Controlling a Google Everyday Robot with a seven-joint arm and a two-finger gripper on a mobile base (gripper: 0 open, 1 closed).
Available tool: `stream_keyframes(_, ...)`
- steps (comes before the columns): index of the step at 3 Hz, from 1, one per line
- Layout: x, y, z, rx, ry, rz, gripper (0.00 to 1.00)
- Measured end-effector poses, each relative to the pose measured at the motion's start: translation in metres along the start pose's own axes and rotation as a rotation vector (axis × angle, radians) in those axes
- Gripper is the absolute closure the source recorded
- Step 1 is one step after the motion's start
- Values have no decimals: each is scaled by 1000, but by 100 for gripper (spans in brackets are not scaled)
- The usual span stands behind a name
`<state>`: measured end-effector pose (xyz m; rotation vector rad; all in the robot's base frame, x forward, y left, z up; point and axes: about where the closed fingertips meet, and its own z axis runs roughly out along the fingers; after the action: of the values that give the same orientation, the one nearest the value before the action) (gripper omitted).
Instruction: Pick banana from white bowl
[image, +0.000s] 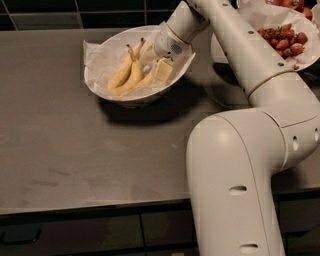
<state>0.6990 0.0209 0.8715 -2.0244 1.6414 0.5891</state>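
Note:
The white bowl (100, 75) with its crumpled paper liner stands at the back of the dark counter. Three yellow bananas lie in it. Two slim ones (128, 72) with long stems lie side by side. The banana (142, 82) lies below and to the right of them, its right end hidden under my gripper. My gripper (159, 67) reaches down into the right half of the bowl, right on that banana.
A second white bowl of red strawberries (282, 37) stands at the back right, behind my arm. My big white arm (235, 170) covers the right side of the counter (75, 160). A dark tiled wall runs along the back edge.

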Motion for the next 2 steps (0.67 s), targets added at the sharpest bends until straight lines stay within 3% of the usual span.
stream_keyframes(1, 0, 0, 1, -3, -1, 1, 16)
stream_keyframes(2, -4, -1, 8, -18, -1, -5, 33)
